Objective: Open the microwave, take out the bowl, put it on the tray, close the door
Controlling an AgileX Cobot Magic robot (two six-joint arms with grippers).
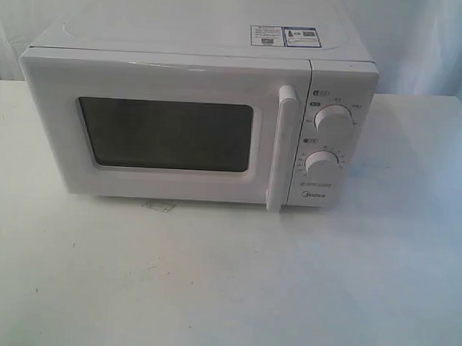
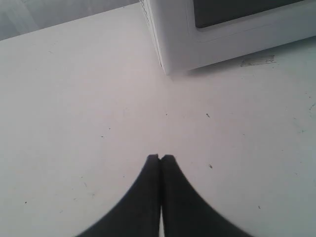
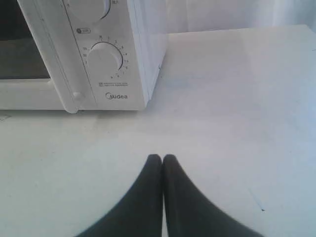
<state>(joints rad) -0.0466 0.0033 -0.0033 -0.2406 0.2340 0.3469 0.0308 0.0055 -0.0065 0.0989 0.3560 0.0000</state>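
Observation:
The white microwave (image 1: 195, 110) stands at the back of the white table (image 1: 226, 280), its door (image 1: 164, 132) shut, with a dark window and a tall bar handle (image 1: 282, 148). Two dials (image 1: 333, 120) sit on the narrow panel to the right. The bowl and the tray are out of view. My left gripper (image 2: 161, 158) is shut and empty above the bare table, short of the microwave's lower left corner (image 2: 165, 69). My right gripper (image 3: 162, 158) is shut and empty above the table, short of the dial panel (image 3: 106, 57). Neither gripper appears in the exterior view.
A scrap of tape (image 1: 159, 207) lies on the table just in front of the microwave. Stickers (image 1: 287, 36) sit on the microwave's top. Pale curtain hangs behind the table at the back.

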